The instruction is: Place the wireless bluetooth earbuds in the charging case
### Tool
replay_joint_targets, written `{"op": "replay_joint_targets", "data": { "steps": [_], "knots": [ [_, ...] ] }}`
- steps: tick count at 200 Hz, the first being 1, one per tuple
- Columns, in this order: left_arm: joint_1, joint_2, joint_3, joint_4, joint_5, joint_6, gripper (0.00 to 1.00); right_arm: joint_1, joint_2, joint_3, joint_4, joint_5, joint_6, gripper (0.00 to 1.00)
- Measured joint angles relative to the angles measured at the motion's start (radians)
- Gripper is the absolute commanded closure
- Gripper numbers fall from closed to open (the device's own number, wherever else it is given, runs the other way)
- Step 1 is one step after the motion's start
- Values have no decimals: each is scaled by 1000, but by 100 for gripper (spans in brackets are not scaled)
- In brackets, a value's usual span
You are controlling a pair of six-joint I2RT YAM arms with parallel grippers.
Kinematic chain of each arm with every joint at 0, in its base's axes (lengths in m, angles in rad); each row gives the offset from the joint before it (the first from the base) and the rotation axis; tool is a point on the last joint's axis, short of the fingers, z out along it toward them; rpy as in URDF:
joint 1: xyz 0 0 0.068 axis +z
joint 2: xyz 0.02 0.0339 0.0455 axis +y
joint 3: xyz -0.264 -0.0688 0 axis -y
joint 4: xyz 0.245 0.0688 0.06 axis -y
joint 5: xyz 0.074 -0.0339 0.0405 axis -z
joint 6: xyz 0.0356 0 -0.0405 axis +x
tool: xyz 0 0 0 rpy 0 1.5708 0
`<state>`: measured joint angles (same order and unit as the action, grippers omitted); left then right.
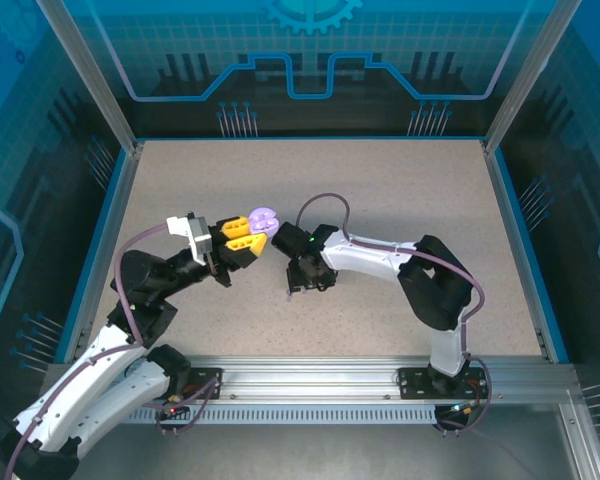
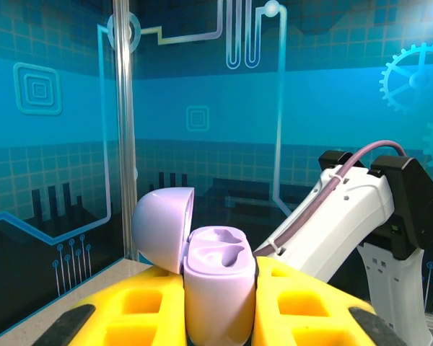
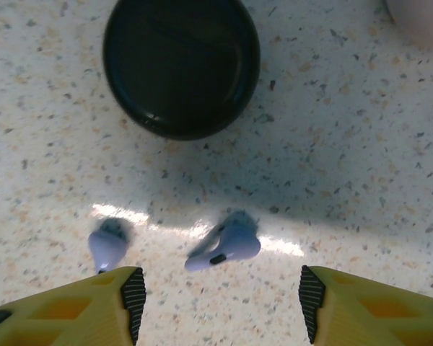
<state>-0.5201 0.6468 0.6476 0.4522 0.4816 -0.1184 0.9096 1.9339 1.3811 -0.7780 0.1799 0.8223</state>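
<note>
Left pincer (image 1: 248, 236) clamps open lavender case (image 2: 216, 288); right pincer (image 3: 220, 306) gapes above lavender earbud (image 3: 227, 247).

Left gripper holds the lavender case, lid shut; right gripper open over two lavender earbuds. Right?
No: the lid is open, per the left wrist view. Otherwise yes: left gripper holds the lavender case, right gripper open over two lavender earbuds.

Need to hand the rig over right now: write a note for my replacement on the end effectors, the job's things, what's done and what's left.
Left end effector: shut on the lavender case, lid open, both wells empty.
Right end effector: open, holding nothing, over one lavender earbud on the table; second lavender earbud beside it, round black thing beyond.
Done: case gripped and open.
Left: pick up and seat both earbuds.
</note>
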Motion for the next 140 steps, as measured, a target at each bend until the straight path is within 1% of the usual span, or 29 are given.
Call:
{"op": "replay_joint_targets", "data": {
  "steps": [47,140],
  "knots": [
    [0,0,-2,-10,-8,15,100,0,47,15,-26,1,-18,40],
    [0,-6,-2,-37,-16,16,100,0,53,1,-42,1,-34,48]
  ]
}}
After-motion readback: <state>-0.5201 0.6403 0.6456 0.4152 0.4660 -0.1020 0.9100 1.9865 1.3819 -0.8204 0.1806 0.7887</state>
